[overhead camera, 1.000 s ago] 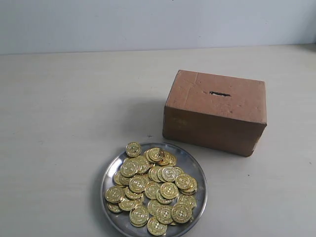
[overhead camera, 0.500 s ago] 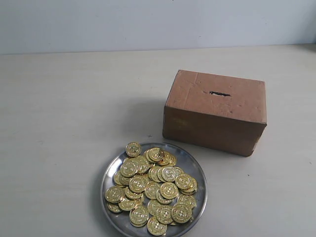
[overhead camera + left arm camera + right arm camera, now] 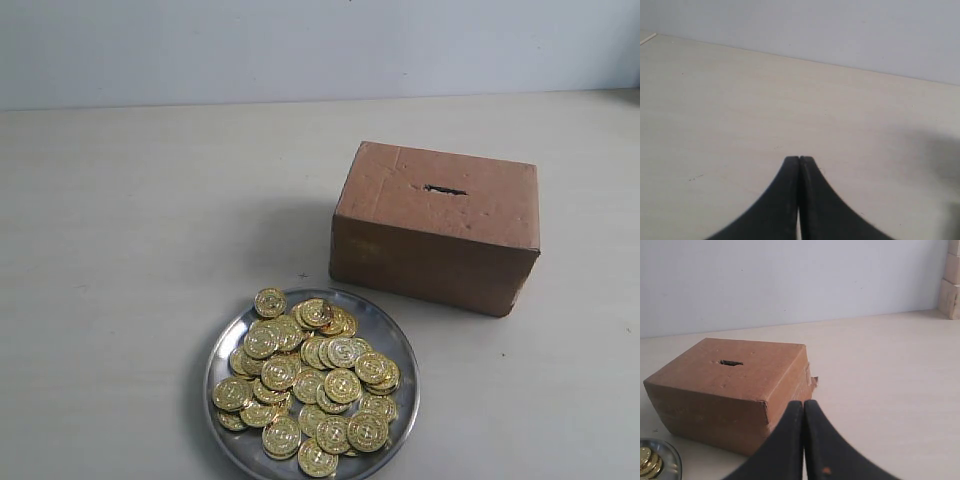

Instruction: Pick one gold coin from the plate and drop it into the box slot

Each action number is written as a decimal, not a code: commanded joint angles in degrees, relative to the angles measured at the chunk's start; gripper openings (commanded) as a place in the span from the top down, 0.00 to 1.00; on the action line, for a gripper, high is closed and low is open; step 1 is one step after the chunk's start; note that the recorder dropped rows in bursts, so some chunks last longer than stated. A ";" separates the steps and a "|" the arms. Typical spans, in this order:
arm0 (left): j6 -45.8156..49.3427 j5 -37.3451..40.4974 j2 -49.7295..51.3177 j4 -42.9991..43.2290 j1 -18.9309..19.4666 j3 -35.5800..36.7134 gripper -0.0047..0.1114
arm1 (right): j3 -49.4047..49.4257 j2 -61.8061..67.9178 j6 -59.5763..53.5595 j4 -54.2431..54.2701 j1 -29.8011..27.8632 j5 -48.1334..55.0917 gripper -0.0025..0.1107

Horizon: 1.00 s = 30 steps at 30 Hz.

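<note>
A round silver plate (image 3: 394,335) at the front of the table holds a heap of several gold coins (image 3: 310,375). Behind it to the right stands the brown cardboard box (image 3: 436,240), its dark slot (image 3: 444,189) on the top face. Neither arm shows in the exterior view. In the right wrist view my right gripper (image 3: 803,402) is shut and empty, a little way from the box (image 3: 725,390), whose slot (image 3: 730,362) shows, with the plate's rim (image 3: 671,452) at the picture's edge. My left gripper (image 3: 799,158) is shut and empty over bare table.
The pale table (image 3: 130,230) runs back to a light wall. In the right wrist view, stacked tan blocks (image 3: 952,285) stand far off against the wall.
</note>
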 commanded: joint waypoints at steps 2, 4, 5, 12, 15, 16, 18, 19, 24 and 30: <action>-0.14 -0.08 -0.30 -0.26 -0.33 0.19 0.96 | 0.26 -0.39 -0.49 -0.44 -0.26 -0.49 0.98; -0.14 -0.08 -0.30 -0.26 -0.33 0.19 0.96 | 0.26 -0.39 -0.21 -0.42 -0.26 -0.63 0.98; -0.14 -0.08 -0.30 -0.26 -0.33 0.19 0.96 | 0.26 -0.39 -0.21 -0.42 -0.26 -0.96 0.98; -0.14 -0.08 -0.30 -0.26 -0.33 0.19 0.96 | 0.26 -0.39 -0.66 -0.82 -0.26 -3.72 0.98; -0.14 -0.08 -0.30 -0.26 -0.33 0.19 0.96 | 0.26 -0.39 -0.66 -1.72 -0.26 -9.59 0.98; -0.14 -0.08 -0.30 -0.26 -0.33 0.19 0.96 | 0.26 -0.39 -0.66 -1.72 -0.26 -12.44 0.98; -0.14 -0.08 -0.30 -0.26 -0.33 0.19 0.96 | 0.26 -0.39 -0.66 -1.72 -0.26 -14.53 0.98; -0.14 -0.08 -0.30 -0.26 -0.33 0.19 0.96 | 0.26 -0.39 -0.66 -1.72 -0.26 -15.20 0.98; -0.14 -0.08 -0.30 -0.26 -0.33 0.19 0.96 | 0.26 -0.39 4.91 2.48 -0.26 -21.66 0.98; -0.14 -0.08 -0.30 -0.26 -0.33 0.19 0.96 | 0.26 -0.39 24.87 16.53 -0.26 -32.64 0.98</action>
